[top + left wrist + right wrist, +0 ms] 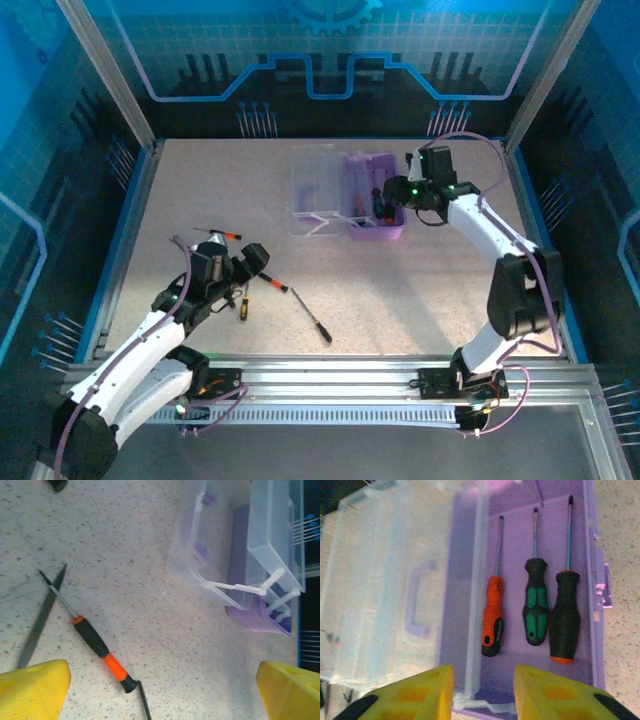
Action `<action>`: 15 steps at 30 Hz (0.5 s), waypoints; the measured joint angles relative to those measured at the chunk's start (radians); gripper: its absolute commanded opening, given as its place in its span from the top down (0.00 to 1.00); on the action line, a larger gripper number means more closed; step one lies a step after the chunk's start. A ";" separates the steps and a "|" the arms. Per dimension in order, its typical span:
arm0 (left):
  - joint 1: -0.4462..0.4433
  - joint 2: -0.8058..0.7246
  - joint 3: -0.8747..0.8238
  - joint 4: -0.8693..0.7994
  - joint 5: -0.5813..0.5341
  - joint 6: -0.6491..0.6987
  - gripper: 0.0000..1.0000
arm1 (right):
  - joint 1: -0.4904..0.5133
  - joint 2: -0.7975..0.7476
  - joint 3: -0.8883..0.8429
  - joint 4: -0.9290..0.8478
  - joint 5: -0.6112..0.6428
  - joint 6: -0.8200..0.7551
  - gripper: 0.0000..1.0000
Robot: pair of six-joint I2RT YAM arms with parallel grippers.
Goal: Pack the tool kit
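1. At upper centre of the top view, on the table (200,190): tool kit (377,232) lying open, clear lid (318,190) flipped to the left.
2. Inside the purple base (520,540), side by side, tips toward the top of the frame: orange-black screwdriver (492,620), green-handled screwdriver (536,607), black screwdriver (565,615).
3. Directly above that base: right tool (484,682), narrowly parted, gripping nothing.
4. Spread wide and empty: left tool (160,695), near a loose screwdriver (97,647) at lower left of its wrist frame.

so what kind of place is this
Most likely a robot lab test cell, not a workshop: a speckled table walled in by metal rails and blue printed panels, two robot arms bolted at its near edge, and a tool case with loose screwdrivers staged on it.
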 measured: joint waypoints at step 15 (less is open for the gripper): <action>0.003 0.124 0.132 -0.290 -0.129 0.073 0.45 | 0.242 -0.242 -0.402 0.212 0.150 0.041 0.63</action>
